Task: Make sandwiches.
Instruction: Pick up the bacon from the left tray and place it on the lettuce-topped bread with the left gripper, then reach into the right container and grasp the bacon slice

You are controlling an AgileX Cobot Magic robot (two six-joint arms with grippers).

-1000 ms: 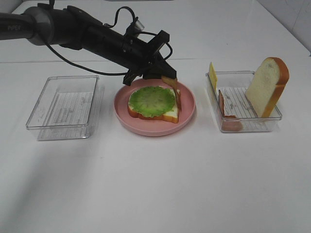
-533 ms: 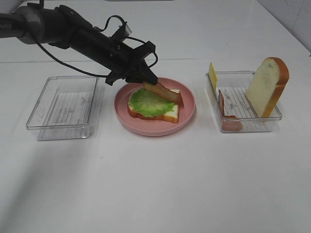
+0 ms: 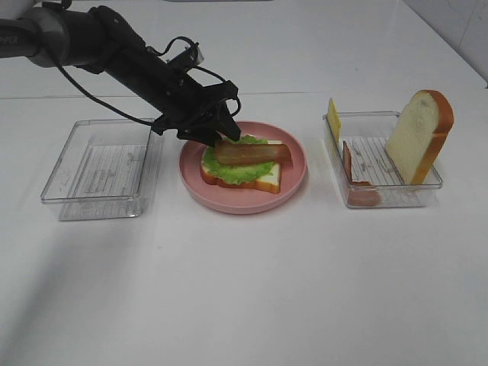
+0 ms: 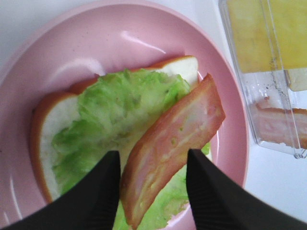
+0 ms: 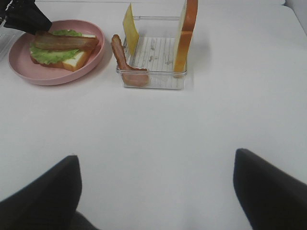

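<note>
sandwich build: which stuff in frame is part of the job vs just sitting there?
Job: bottom bread slice, lettuce, bacon strip between the left fingers, spare bacon, cheese slice, upright bread slice.
Just there: pink plate, left tray, right tray.

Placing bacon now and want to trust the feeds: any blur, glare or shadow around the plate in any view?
Exterior high: sharp and evenly lit, with only a faint shadow over the lower-left of the table. Left wrist: the bacon strip and lettuce are slightly soft, and there are white glare streaks on the pink plate. Right wrist: the plate area is readable; the right gripper's fingers are dark and out of focus.
</note>
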